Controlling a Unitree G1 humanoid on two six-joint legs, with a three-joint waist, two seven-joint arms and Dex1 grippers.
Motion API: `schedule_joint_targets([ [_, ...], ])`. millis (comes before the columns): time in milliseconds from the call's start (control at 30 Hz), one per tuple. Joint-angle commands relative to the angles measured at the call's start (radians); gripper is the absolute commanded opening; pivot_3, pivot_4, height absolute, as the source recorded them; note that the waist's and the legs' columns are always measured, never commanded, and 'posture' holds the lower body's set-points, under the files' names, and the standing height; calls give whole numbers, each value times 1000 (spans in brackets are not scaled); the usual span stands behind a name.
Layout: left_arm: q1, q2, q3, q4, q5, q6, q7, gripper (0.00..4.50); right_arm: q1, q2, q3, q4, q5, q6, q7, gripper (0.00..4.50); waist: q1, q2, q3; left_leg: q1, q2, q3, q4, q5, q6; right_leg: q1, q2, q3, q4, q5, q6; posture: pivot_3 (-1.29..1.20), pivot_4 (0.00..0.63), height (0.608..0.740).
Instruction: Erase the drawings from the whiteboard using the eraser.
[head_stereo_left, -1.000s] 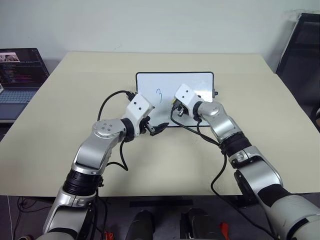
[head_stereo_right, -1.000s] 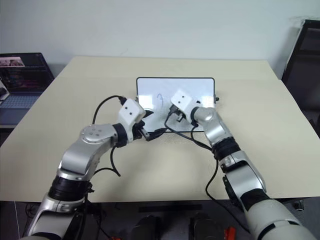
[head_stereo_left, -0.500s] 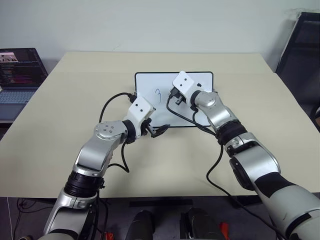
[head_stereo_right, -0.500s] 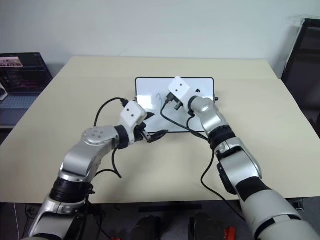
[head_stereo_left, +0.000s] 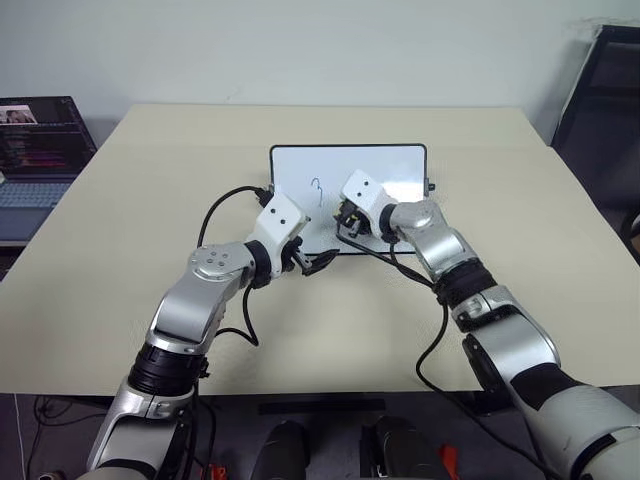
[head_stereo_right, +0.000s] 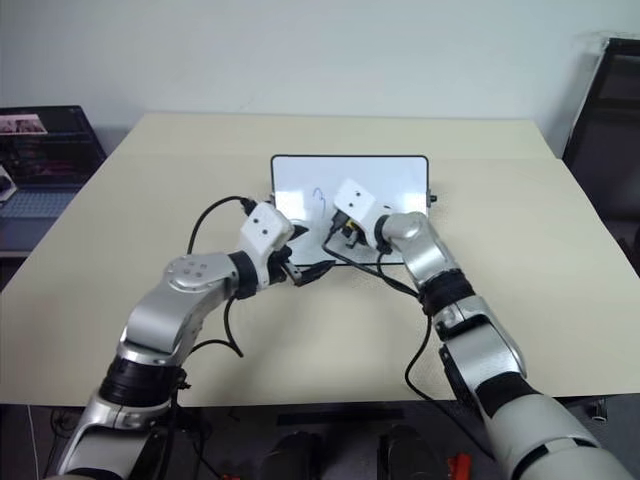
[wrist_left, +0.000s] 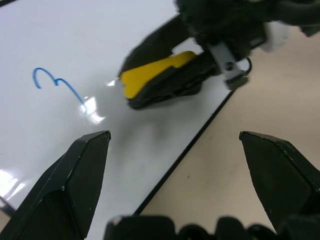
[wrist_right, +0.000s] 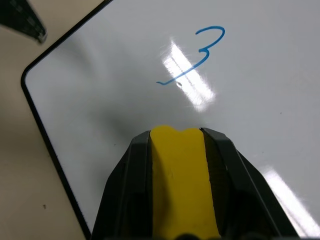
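Mid-wipe, my right gripper (wrist_right: 176, 200) clamps the eraser (wrist_right: 179, 180) on the whiteboard (head_stereo_left: 380, 165), near the 3 (wrist_right: 197, 52). Left gripper (wrist_left: 182, 170) spread, idle. Next I'd sweep across that 3.

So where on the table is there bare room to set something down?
Bare table lies left of the whiteboard, right of it toward the table's right edge, and behind it. It is crowded at the whiteboard's near edge, where the left gripper and right gripper with the eraser meet.
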Motion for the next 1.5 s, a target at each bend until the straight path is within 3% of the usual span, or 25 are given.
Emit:
schedule_joint_targets([
  [33,18,2,56,-14,7,-15,46,4500,72,-34,-76,-256,81,53,13,1090,1,0,0,-2,0,0,0,0,0,-1,0,0,0,0,0,0,150,740],
  [300,60,-42,155,15,-3,-22,158,4500,354,-53,-160,-688,234,118,0,1090,5,0,0,-6,0,-3,-1,0,0,-2,-1,0,-5,0,0,0,150,740],
  [600,103,-108,248,53,-45,-64,217,4500,543,9,-234,-859,347,164,-126,1089,8,0,0,-6,0,-3,-1,0,0,-2,-1,0,-5,0,0,0,150,740],
  [833,113,-137,271,42,-68,-58,248,4500,591,-68,-172,-854,329,106,-73,1089,9,0,0,-5,0,-2,0,0,0,-2,-1,-1,-6,0,0,0,150,740],
  [933,109,-127,262,32,-69,-46,250,4500,553,-80,-143,-832,308,99,-81,1089,7,0,0,-5,0,-2,-1,0,0,-2,0,-1,-6,0,0,0,150,740],
  [1133,60,-66,233,41,-61,-2,221,4500,338,-81,-52,-678,185,67,-108,1089,3,0,0,-4,0,-1,0,0,0,-2,0,-2,-5,0,0,0,150,740],
  [1500,-14,9,144,57,-60,28,117,4500,-65,56,35,-161,69,-59,-150,1087,5,0,0,-5,0,-1,-2,0,0,-2,0,-3,-6,0,0,0,150,740],
])
